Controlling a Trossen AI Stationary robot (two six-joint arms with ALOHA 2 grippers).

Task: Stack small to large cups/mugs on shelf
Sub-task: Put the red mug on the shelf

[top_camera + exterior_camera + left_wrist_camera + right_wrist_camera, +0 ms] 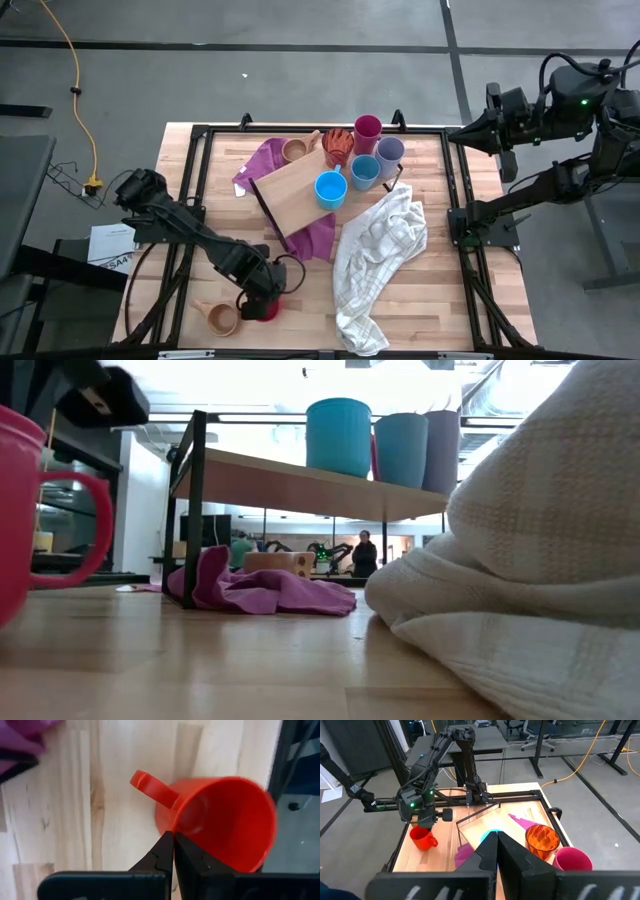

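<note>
A red handled mug [220, 820] stands upright near the table's front left and also shows in the high view [266, 309] and the low view [30, 510]. My left gripper [173, 836] is shut and empty just above it. A tan mug [222, 318] stands just left of it. The light-wood shelf [290, 190] carries a blue cup [331, 189]. A second blue cup [364, 172], a lavender tumbler [389, 152], a magenta tumbler [367, 130] and an orange-red mug cluster at its far right, and another tan mug is by the purple cloth. My right gripper [495, 836] is shut and empty, off the table's far right. My left gripper's fingers are shut together above the red mug, near its rim [176, 822], with nothing between them. The fingers come from above, pointing down. The mug is upright with its handle [150, 787] sticking out sideways; whether its base is on the table, I cannot tell.
A purple cloth [268, 160] lies under the shelf and shows below it in the low view [250, 588]. A white checked towel [378, 255] is heaped at the right front and fills the right of the low view [540, 560]. Black frame rails [190, 200] run along the table's sides.
</note>
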